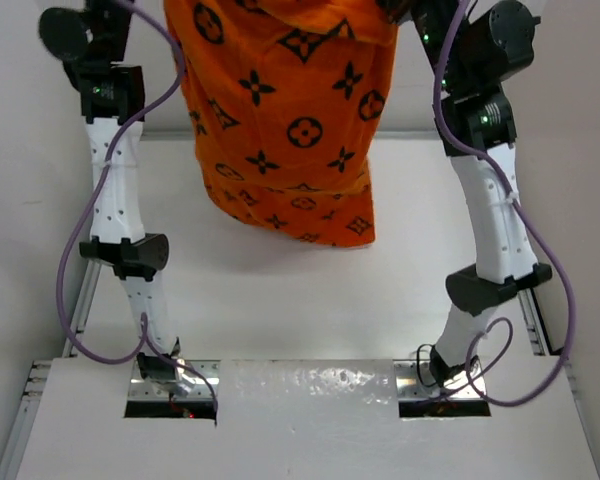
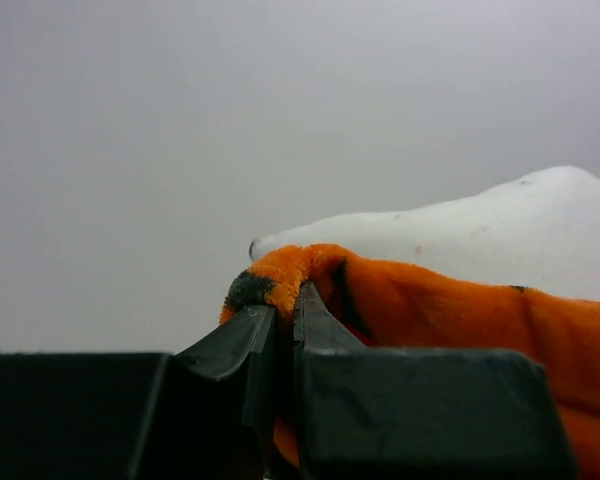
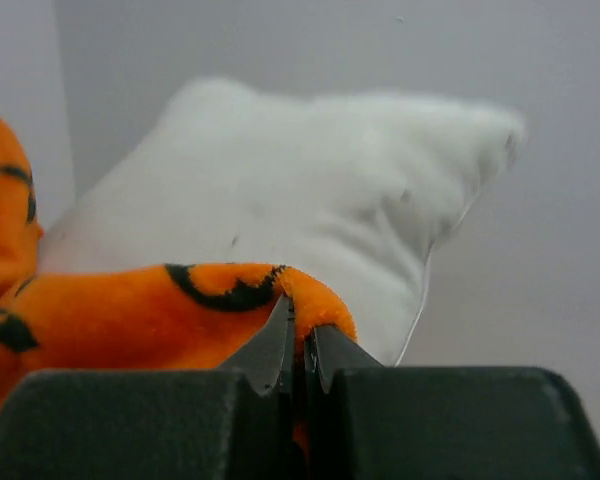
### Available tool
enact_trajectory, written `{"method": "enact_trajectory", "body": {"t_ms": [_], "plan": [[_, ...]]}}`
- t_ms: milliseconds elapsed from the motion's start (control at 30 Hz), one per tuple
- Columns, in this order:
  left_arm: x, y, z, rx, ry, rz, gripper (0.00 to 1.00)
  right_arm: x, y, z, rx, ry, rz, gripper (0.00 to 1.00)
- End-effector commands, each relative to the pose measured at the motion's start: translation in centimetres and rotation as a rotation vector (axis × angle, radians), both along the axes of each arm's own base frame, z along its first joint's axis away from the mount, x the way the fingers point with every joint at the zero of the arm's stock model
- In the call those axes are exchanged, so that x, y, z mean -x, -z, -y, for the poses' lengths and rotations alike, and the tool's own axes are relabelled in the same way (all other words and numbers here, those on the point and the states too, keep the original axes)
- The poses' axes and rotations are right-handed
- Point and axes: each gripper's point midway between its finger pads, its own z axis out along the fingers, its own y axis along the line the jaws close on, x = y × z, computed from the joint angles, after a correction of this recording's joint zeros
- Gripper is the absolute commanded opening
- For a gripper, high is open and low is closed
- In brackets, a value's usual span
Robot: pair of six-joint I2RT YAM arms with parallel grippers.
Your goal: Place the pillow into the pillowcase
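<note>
Both arms reached up and away from their bases, elbows bent, wrists raised toward the top of the overhead view. The left arm (image 1: pixel 120 190) rose on the left and the right arm (image 1: pixel 492 205) on the right, each trailed by a looping purple cable (image 1: pixel 75 290). The orange pillowcase (image 1: pixel 280 110) hung between them like a sack, printed with dark brown flowers, stars and circles.

In the left wrist view, the left gripper (image 2: pixel 278 310) was clamped tight on a fold of the pillowcase's (image 2: pixel 430 300) fleecy rim, its dark fingers pressed together over the cloth. In the right wrist view, the right gripper (image 3: pixel 300 318) was likewise pinched shut on another part of the rim (image 3: pixel 130 310).

Below lay a plain white table (image 1: pixel 280 300), with the sack's soft shadow on it. Whether the sack's lower end touched the table could not be told. Pale grey walls (image 2: pixel 180 130) filled the background. Shiny metal plates (image 1: pixel 435 392) held the arm bases at the near edge.

The white pillow (image 3: pixel 300 180) sat inside the pillowcase, its plump upper end bulging above the orange rim in the right wrist view. A rounded white part (image 2: pixel 480 235) also showed above the rim beside the left gripper. From overhead the pillow was hidden by the cloth.
</note>
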Motion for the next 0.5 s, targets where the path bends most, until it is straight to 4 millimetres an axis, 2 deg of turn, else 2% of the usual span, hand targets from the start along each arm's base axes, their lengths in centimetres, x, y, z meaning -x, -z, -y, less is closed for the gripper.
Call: {"method": "enact_trajectory", "body": {"t_ms": [0,33,67,100,133,167,200,233,267,300,333,367,400,433,467], "plan": [[20.0,-11.1,-3.9,0.077,-0.135,0.650,0.00,15.2,-11.2,3.1,-0.043,-0.079,0.399,0.00],[17.1,-10.4,-3.5,0.033,-0.141,0.514,0.00,14.3,-4.1,2.9,-0.018,-0.086,0.258,0.00],[15.0,-9.5,-4.0,0.003,-0.152,0.395,0.00,14.3,-1.5,4.0,-0.072,-0.052,0.273,0.00],[12.1,-7.7,-3.6,-0.018,-0.131,0.255,0.00,14.7,-0.9,6.6,-0.196,0.038,0.304,0.00],[8.0,-3.8,-2.3,-0.083,-0.066,0.027,0.00,12.8,1.8,6.6,-0.182,0.070,0.197,0.00],[5.8,-1.7,-1.4,-0.077,0.000,-0.073,0.00,10.2,3.9,5.8,-0.173,0.078,0.110,0.00],[5.5,-1.3,-0.9,-0.072,0.032,-0.088,0.00,8.8,4.3,4.8,-0.160,0.061,0.093,0.00],[6.8,-3.1,-0.6,-0.061,0.047,0.032,0.00,11.7,-1.9,4.6,-0.160,-0.003,0.219,0.00],[8.6,-4.7,-0.7,-0.061,0.042,0.132,0.00,7.3,-2.4,2.0,-0.106,-0.021,0.177,0.00],[11.5,-6.5,0.2,-0.069,0.045,0.268,0.00,5.2,-2.5,0.7,-0.052,-0.030,0.091,0.00],[12.5,-7.3,0.1,-0.071,0.006,0.316,0.00,12.7,-11.7,4.1,-0.163,-0.034,0.345,0.00],[12.0,-7.2,-0.3,-0.065,-0.026,0.293,0.00,9.2,-9.4,2.5,-0.129,-0.038,0.255,0.00],[7.1,-4.1,-1.7,-0.017,-0.086,0.045,0.00,9.4,-8.4,2.8,-0.105,-0.026,0.191,0.00],[3.6,-0.6,-2.3,-0.020,-0.117,-0.131,0.00,2.0,2.2,0.0,-0.020,-0.006,-0.127,0.00],[0.6,3.5,-2.3,-0.057,-0.131,-0.293,0.00,8.3,-2.3,3.3,-0.145,-0.003,0.121,0.00]]}}
